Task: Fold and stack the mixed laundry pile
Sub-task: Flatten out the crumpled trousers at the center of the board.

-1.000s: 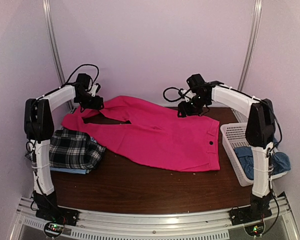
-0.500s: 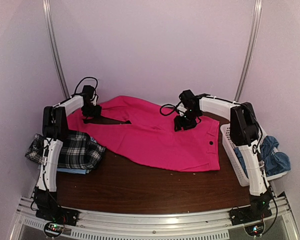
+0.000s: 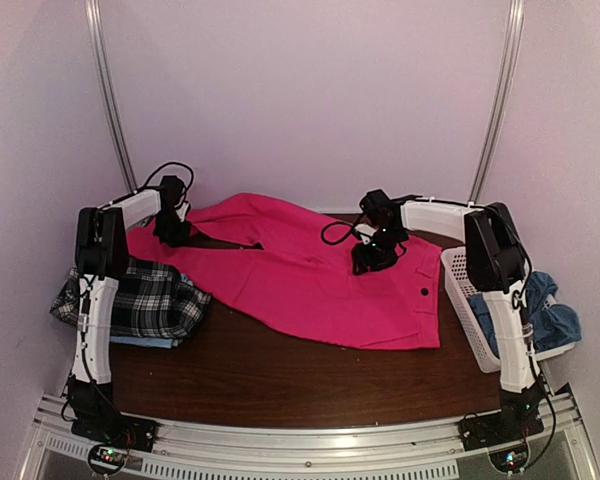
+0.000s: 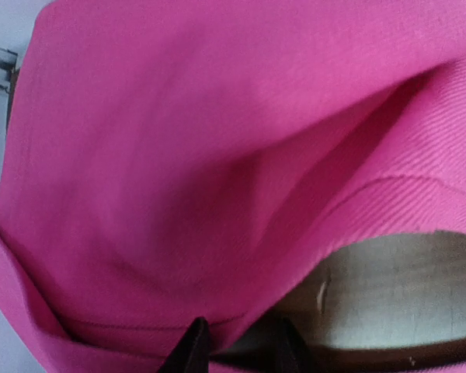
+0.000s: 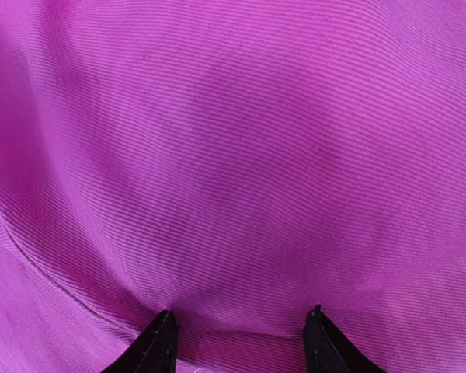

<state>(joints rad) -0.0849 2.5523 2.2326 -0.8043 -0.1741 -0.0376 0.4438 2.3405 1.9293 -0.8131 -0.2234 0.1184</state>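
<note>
Well, the hot-pink trousers (image 3: 310, 275) lie spread across the table (image 3: 280, 375); they look soft and floppy, best taken by hem and waistband. The left end effector (image 4: 241, 350), reaching far and low, sits narrow at a leg hem, though I cannot tell if it grips. The right end effector (image 5: 237, 342) is down near the waistband, spread, holding nothing.

You have a dark brown wooden table (image 3: 280, 375) under everything, and its bare front half shows plain grain. At its right edge you see a white plastic lattice basket (image 3: 462, 272), its long side running front to back. A slim grey metal pole (image 3: 108, 100) rises against the pale wall (image 3: 300, 90) at back left, a second pole (image 3: 498, 100) at back right. A ribbed aluminium rail (image 3: 310, 442) runs along the near edge.
</note>
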